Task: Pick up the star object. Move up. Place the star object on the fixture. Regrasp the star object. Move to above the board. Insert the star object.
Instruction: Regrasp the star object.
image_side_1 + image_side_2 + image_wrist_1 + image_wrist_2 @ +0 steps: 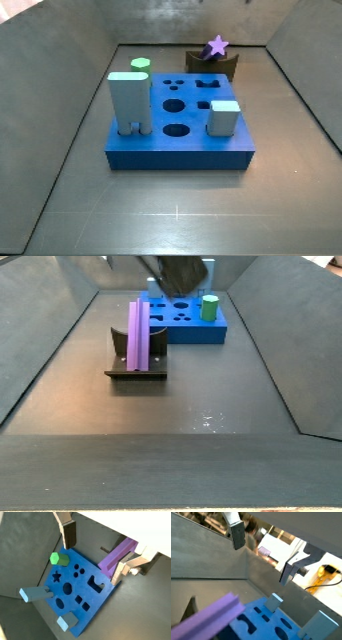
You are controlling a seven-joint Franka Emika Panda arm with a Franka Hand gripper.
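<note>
Star object (pixel 140 336) rests on fixture (pixel 135 374), just short of board (pixel 185 318): placing done. Gripper (pixel 97 552) above fixture, fingers spread wide, holding nothing. Left to do, by my reading: regrasp, move above board, insert in star hole (pixel 57 576).

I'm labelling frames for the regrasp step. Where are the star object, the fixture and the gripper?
star object (pixel 140 334), a side view, middle of its purple ridged side.
fixture (pixel 135 375), a side view, front edge of its dark base.
gripper (pixel 97 548), a wrist view, midway between its open fingertips, holding nothing.
</note>
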